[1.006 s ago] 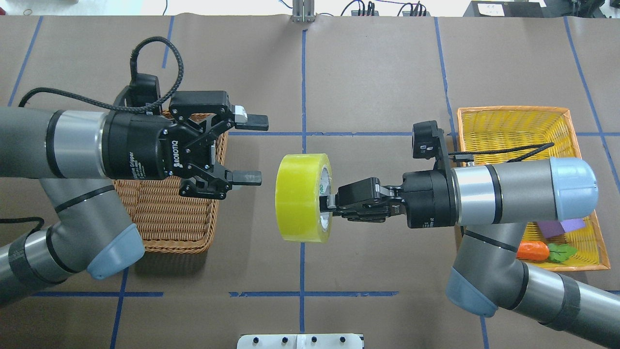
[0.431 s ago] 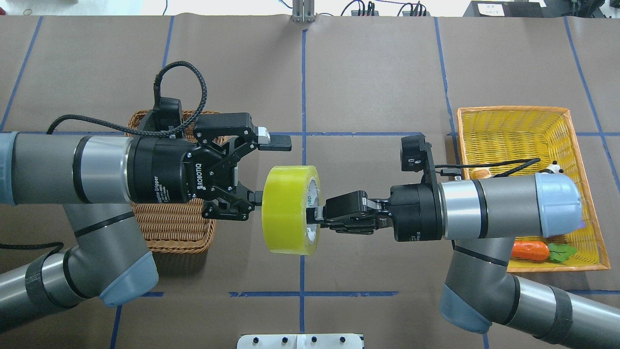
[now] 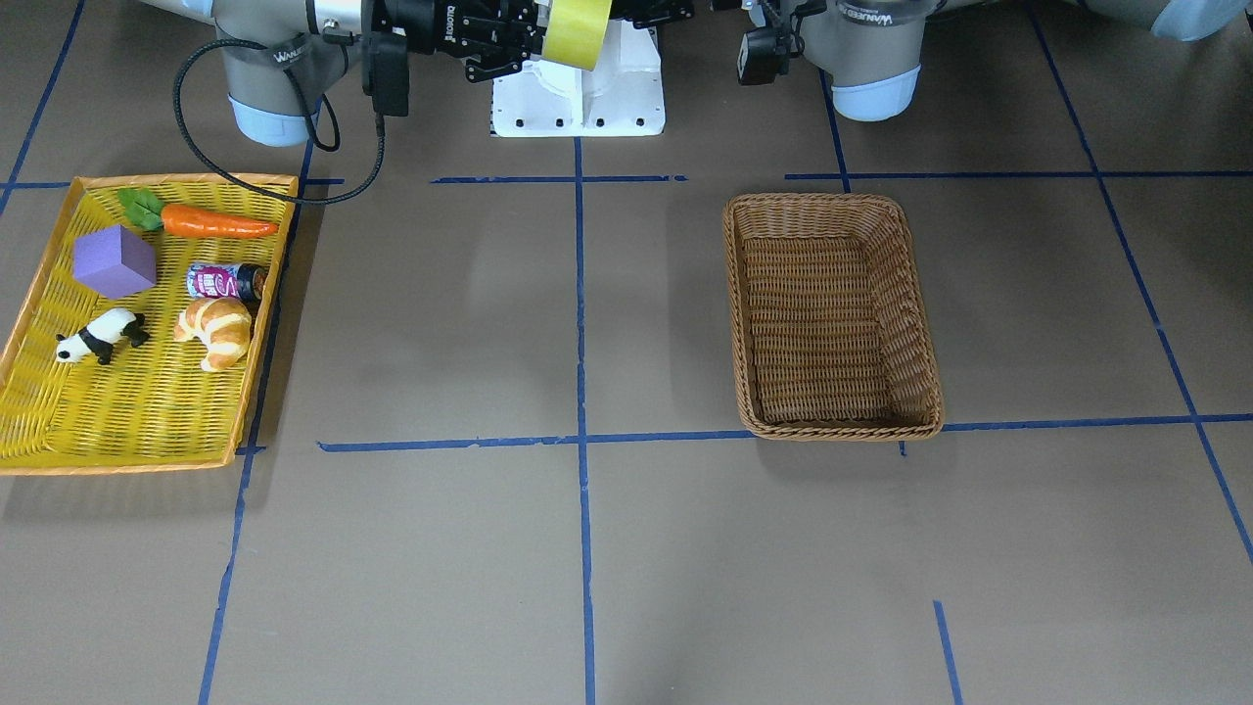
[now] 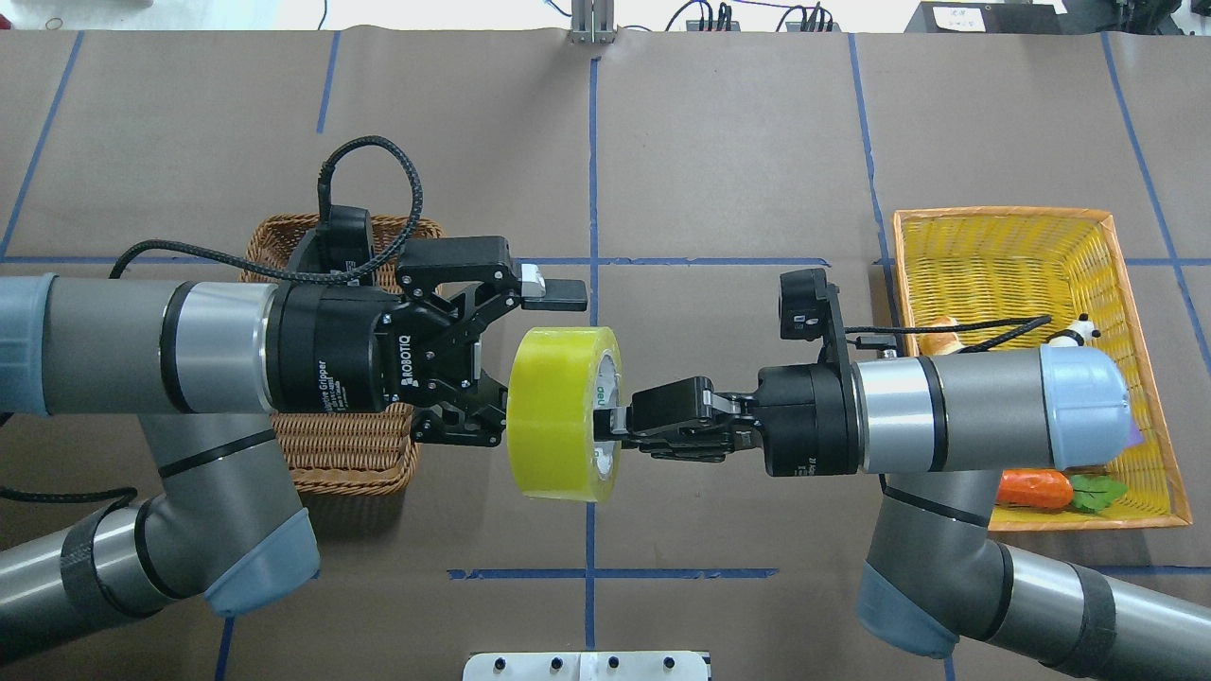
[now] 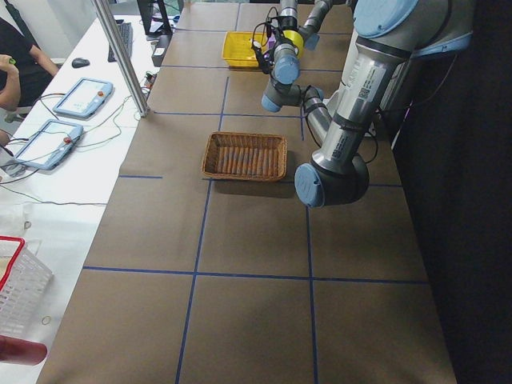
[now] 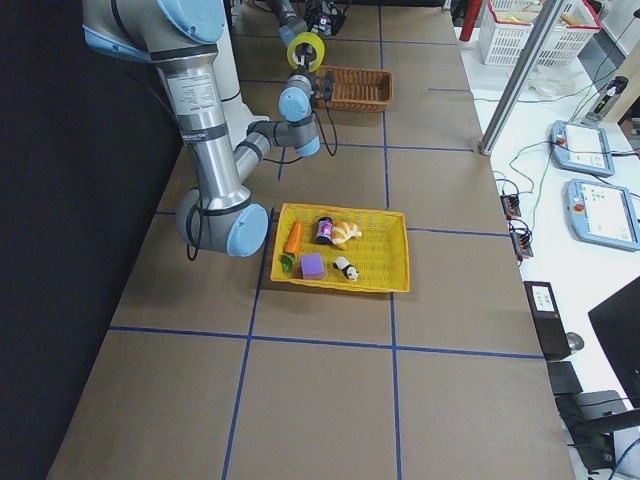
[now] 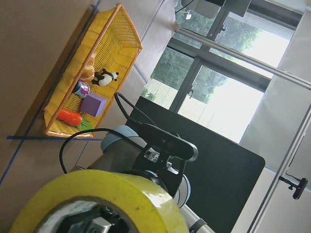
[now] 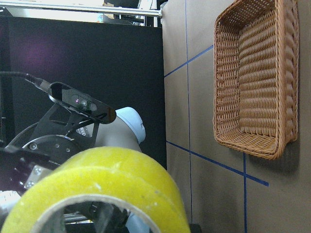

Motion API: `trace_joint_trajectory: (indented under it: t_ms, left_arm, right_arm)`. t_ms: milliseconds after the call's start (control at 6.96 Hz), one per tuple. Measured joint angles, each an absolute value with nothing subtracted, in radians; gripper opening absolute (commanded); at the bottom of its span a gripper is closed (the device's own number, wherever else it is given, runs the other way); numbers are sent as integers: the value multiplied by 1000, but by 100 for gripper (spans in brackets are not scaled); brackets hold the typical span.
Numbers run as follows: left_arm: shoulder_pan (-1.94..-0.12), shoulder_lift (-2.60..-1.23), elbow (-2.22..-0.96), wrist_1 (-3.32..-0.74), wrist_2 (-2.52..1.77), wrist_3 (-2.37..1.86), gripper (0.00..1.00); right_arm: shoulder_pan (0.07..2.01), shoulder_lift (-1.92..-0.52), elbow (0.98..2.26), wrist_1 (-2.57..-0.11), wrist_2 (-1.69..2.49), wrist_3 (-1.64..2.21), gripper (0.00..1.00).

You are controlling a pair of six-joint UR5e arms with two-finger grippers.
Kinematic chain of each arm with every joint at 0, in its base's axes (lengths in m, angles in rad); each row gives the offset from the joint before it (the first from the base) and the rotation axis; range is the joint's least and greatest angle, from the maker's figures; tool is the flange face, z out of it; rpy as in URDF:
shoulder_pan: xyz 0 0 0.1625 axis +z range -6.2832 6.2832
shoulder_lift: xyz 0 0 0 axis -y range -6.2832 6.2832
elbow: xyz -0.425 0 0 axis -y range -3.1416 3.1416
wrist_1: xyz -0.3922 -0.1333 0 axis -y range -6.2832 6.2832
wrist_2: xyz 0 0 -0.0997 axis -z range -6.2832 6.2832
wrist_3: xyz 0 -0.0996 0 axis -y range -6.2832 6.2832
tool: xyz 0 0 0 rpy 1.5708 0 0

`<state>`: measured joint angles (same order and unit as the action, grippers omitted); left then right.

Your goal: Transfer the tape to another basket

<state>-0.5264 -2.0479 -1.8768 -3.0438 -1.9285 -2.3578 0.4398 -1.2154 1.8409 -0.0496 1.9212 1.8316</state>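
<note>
I have the tape (image 4: 558,411) in mid-air over the middle of the tabletop (image 4: 738,142), standing on edge. My right jaws are pinched on its wall, with one finger inside the grey-white core. My left jaws stand wide around the roll. The far finger (image 4: 553,294) shows past the roll's rim, and the near one is hidden behind the yellow-green face, so I cannot tell whether it touches. I think the worst outcome is my right jaws letting go before my left jaws have a firm hold. The roll would then drop on edge and could run off across the tabletop. If my left jaws close off-centre, they could also twist the slick roll against my right pinch, or catch my right fingers in the core. The basket (image 4: 341,452) lies below my left forearm, partly covered by it from overhead, and its tall walls must be cleared from above. The tabletop between it and the yellow tray (image 4: 1003,255) shows bare brown paper, which is room to swing. My right arm must back away toward the tray first.
</note>
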Motion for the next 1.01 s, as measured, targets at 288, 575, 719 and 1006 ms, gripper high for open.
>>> trace_joint_trajectory:
  t_ms: [288,575,719,1006]
  left_arm:
    - [-521,-2049,-1876,-3041,-1921,-2357,65]
    - [-519,-2048,-1876,-3038,-1921,-2359,13]
    - [-519,-2047,-1876,-3037,-1921,-2371,2]
    - [-519,-2044,-1878,-3036,-1922,-2403,1]
  right_arm:
    - [439,-1215,1842,-48,1921,1832,15]
    - [440,-1215,1843,-45,1920,1832,99]
    - [440,-1215,1844,-43,1920,1833,100]
    - [441,-1218,1845,-41,1918,1834,100]
